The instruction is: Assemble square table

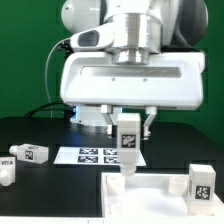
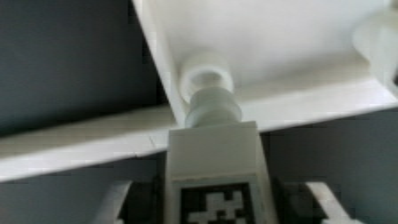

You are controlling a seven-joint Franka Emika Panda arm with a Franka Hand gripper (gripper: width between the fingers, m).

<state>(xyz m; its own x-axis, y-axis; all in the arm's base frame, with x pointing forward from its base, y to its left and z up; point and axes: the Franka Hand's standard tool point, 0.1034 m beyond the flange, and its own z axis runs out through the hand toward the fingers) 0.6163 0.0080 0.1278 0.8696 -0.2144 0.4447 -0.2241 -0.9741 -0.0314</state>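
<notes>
My gripper [image 1: 128, 130] is shut on a white leg [image 1: 128, 145], held upright by its tagged block. The leg's screw end [image 1: 117, 183] points down at the far-left corner of the white square tabletop [image 1: 150, 205], touching it or just above it. In the wrist view the leg [image 2: 217, 165] runs out from between my fingers [image 2: 128, 203], and its screw tip [image 2: 210, 85] lies over the tabletop [image 2: 267, 40] by the raised rim. A second leg [image 1: 199, 181] stands on the tabletop at the exterior view's right. Two more legs [image 1: 32, 153] [image 1: 5, 171] lie on the black table at the left.
The marker board [image 1: 95, 155] lies flat on the table behind the held leg, in front of the robot base [image 1: 100, 115]. The black table [image 1: 55, 195] shows between the loose legs and the tabletop. A green wall stands behind.
</notes>
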